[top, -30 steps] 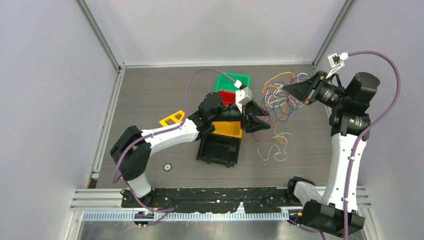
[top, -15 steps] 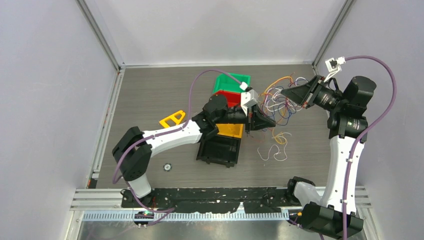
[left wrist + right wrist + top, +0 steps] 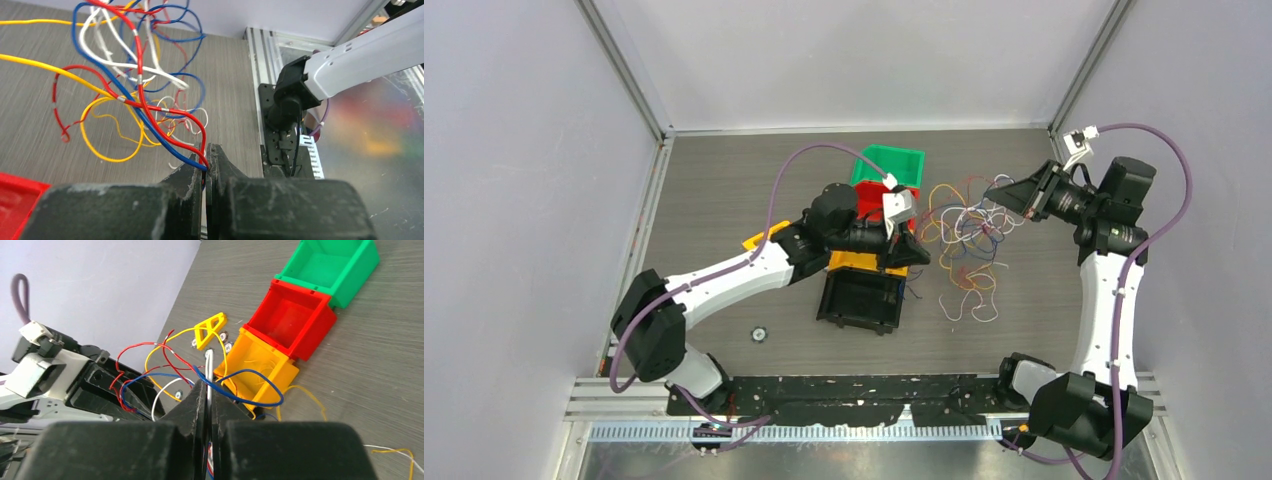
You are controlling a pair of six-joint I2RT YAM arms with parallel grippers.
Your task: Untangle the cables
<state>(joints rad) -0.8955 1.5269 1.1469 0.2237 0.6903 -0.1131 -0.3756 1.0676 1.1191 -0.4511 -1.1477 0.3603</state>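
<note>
The cables (image 3: 964, 228) hang as a tangle of red, blue, yellow and white loops strung between my two grippers above the table. My left gripper (image 3: 917, 252) is shut on a red and a blue strand at its tips (image 3: 206, 150); the other cables (image 3: 135, 75) fan up and away from it. My right gripper (image 3: 997, 192) holds the tangle's other side, shut on a white strand with blue beside it (image 3: 209, 382). A few loose white and yellow cables (image 3: 970, 296) lie on the table below.
Green bin (image 3: 890, 163), red bin (image 3: 292, 315) and yellow bin (image 3: 260, 367) stand in a row under my left arm, beside a black tray (image 3: 861, 300). A yellow triangular piece (image 3: 209, 329) and a small round part (image 3: 759, 333) lie to the left.
My left gripper closed on the red and blue strands and drew back to the left with them. The right gripper dropped slightly, and the tangle now stretches between the two.
</note>
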